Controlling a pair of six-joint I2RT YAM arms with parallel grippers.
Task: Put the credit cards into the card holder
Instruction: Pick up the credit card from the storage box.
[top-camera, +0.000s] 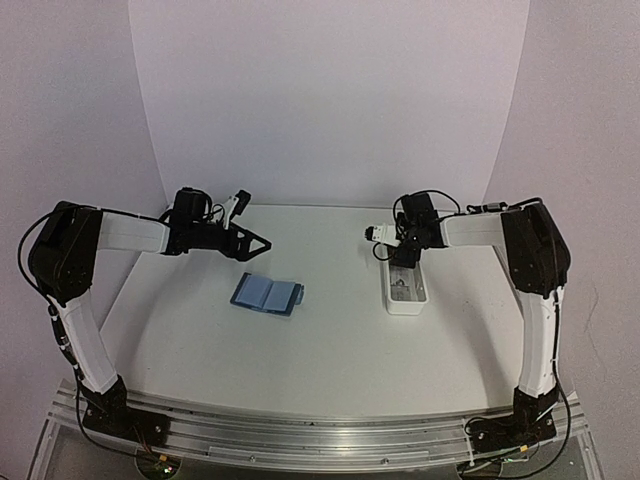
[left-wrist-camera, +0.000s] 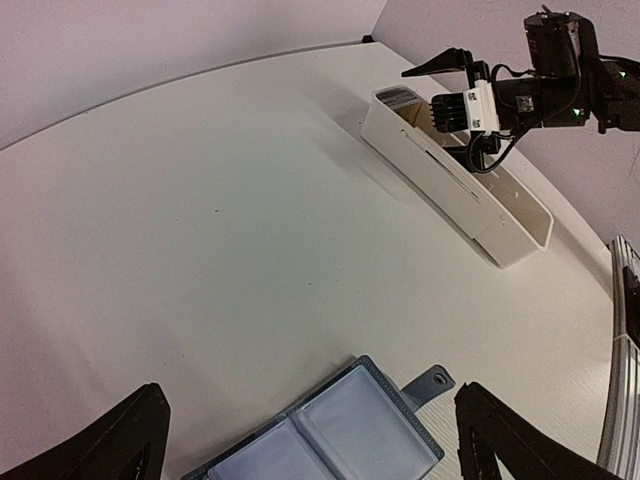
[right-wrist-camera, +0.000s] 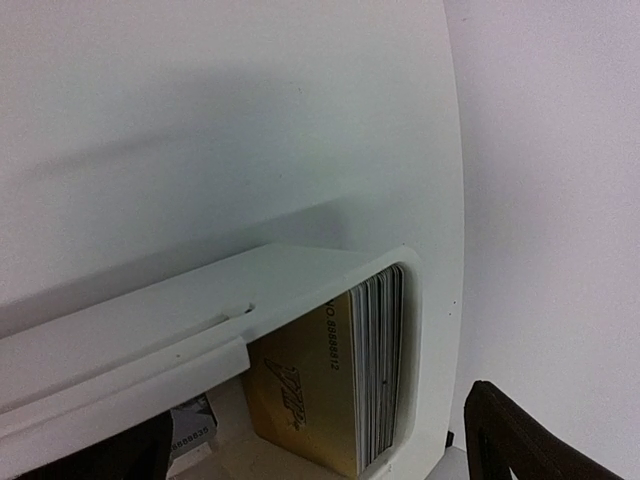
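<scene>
The blue card holder (top-camera: 268, 294) lies open on the table, pale blue pockets up and snap tab to the right; it also shows in the left wrist view (left-wrist-camera: 345, 430). My left gripper (top-camera: 258, 246) hovers open and empty just behind it, its fingers (left-wrist-camera: 110, 440) wide on either side. The credit cards (right-wrist-camera: 380, 370) stand on edge as a stack in the far end of a white tray (top-camera: 406, 297), a gold card (right-wrist-camera: 300, 390) facing out. My right gripper (top-camera: 401, 260) is open over that end of the tray, holding nothing.
The long narrow white tray (left-wrist-camera: 440, 170) stands at the right, lengthwise front to back. A grey card (right-wrist-camera: 192, 432) lies on its floor beside the stack. White walls close the back and sides. The right arm (left-wrist-camera: 560, 80) shows over the tray.
</scene>
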